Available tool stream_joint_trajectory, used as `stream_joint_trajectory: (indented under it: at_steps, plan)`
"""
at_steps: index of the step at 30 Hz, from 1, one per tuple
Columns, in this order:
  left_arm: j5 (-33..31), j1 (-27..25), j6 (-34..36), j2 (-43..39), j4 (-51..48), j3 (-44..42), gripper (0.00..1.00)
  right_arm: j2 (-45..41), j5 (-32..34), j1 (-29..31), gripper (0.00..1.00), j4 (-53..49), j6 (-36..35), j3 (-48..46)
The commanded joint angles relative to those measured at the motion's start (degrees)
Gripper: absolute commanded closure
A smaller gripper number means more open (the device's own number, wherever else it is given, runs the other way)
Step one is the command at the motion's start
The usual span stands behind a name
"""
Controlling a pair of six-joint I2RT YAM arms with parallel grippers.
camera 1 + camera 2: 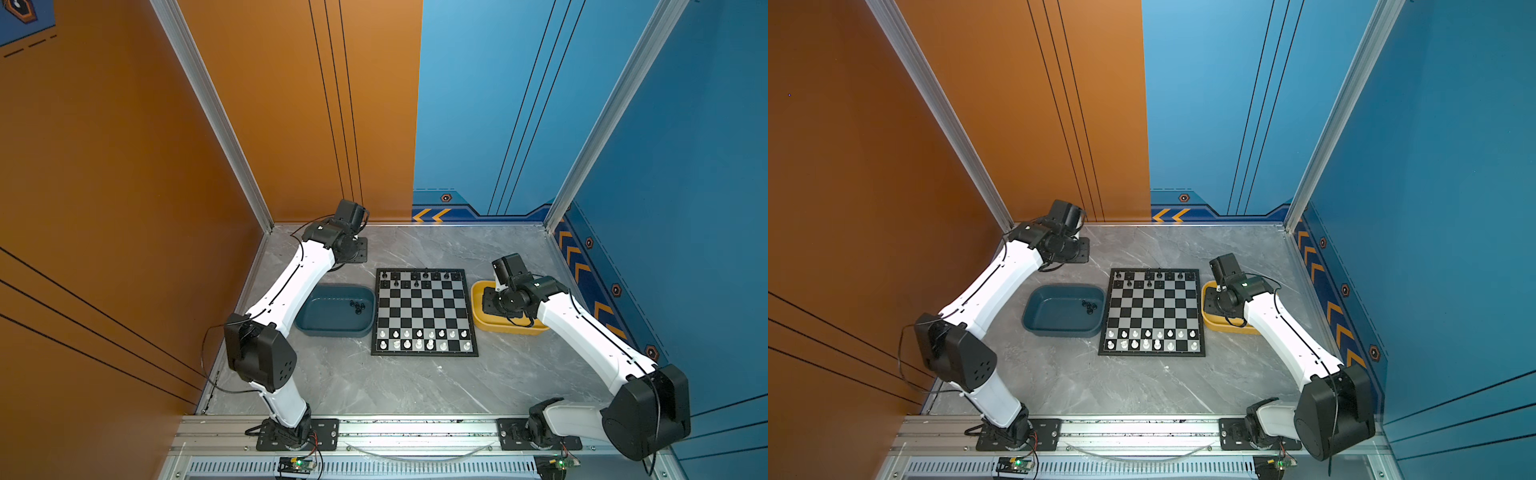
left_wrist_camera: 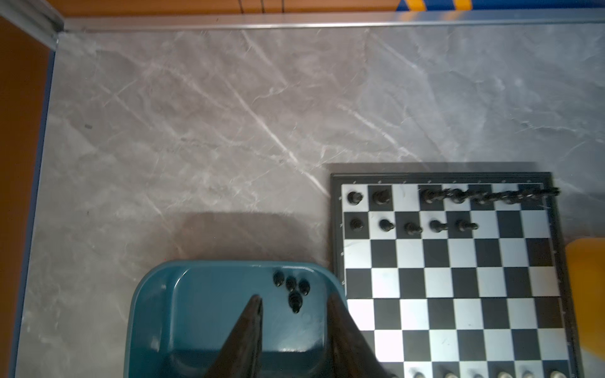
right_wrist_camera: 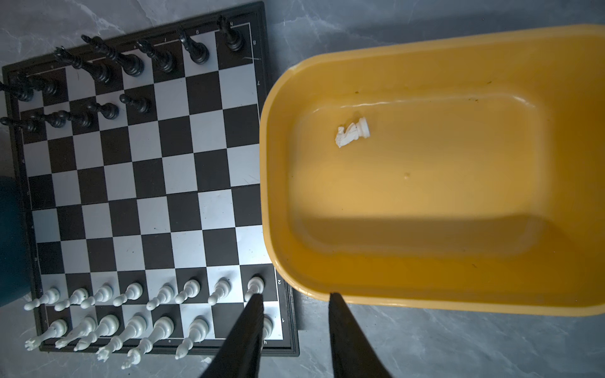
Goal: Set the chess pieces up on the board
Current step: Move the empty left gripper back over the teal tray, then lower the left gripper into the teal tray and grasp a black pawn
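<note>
The board (image 1: 424, 309) lies mid-table. White chess pieces (image 3: 131, 291) fill its two near rows except one square. Black chess pieces (image 2: 435, 225) stand on the two far rows, with gaps. Several black pieces (image 2: 290, 284) lie in the dark teal tray (image 1: 328, 328). One white knight (image 3: 352, 132) lies on its side in the yellow tray (image 3: 425, 203). My left gripper (image 2: 294, 298) hangs open above the teal tray, just short of the loose black pieces. My right gripper (image 3: 295, 295) is open and empty. It is high over the gap between the board's corner and the yellow tray's rim.
Grey marble tabletop (image 1: 415, 386) with orange walls on the left and blue on the right. The teal tray touches the board's left side and the yellow tray (image 1: 490, 326) sits at its right. Arm bases are bolted to the front rail (image 1: 415, 432).
</note>
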Motion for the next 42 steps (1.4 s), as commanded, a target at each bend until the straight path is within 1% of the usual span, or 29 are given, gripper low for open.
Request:
stream_joint_trajectory:
  at_steps: [1, 8, 11, 16, 20, 26, 36, 37, 39, 42]
  plan:
    - [1.0, 1.9, -1.8, -3.2, 3.4, -5.9, 0.64, -1.1, 1.3, -0.4, 0.64, -2.6, 0.4, 1.8]
    - [3.0, 2.7, -4.3, -3.7, 3.7, -14.5, 0.65, -0.9, 1.2, -0.5, 0.63, -2.9, 0.7, 1.9]
    - [5.1, 2.4, -4.9, -3.7, 4.1, -16.9, 0.66, -0.8, 1.2, -0.4, 0.63, -3.1, 0.7, 2.0]
    - [6.6, 1.2, -5.1, -3.2, 4.3, -19.3, 0.65, -0.5, 1.1, -0.4, 0.63, -3.1, 0.7, 2.1]
    - [7.8, 0.2, -5.2, -1.3, 4.4, -20.1, 0.66, 0.0, 0.8, -0.2, 0.63, -3.0, 0.7, 2.0]
    - [9.3, -1.1, -5.9, 3.8, 4.4, -19.4, 0.66, 0.4, 0.7, 0.0, 0.63, -2.8, 0.8, 1.9]
    - [8.7, -1.6, -6.1, 8.4, 4.5, -19.0, 0.67, 0.8, 0.6, 0.1, 0.63, -2.5, 1.0, 1.4]
    - [8.7, -1.7, -6.1, 8.7, 4.5, -19.0, 0.67, 0.8, 0.5, 0.1, 0.63, -2.5, 1.0, 1.5]
    - [8.8, -1.7, -6.1, 9.4, 4.5, -18.8, 0.72, 1.0, 0.4, 0.1, 0.63, -2.4, 1.0, 1.5]
    - [8.6, -1.7, -6.2, 10.2, 4.4, -18.7, 0.72, 1.2, 0.4, 0.2, 0.63, -2.3, 1.1, 1.5]
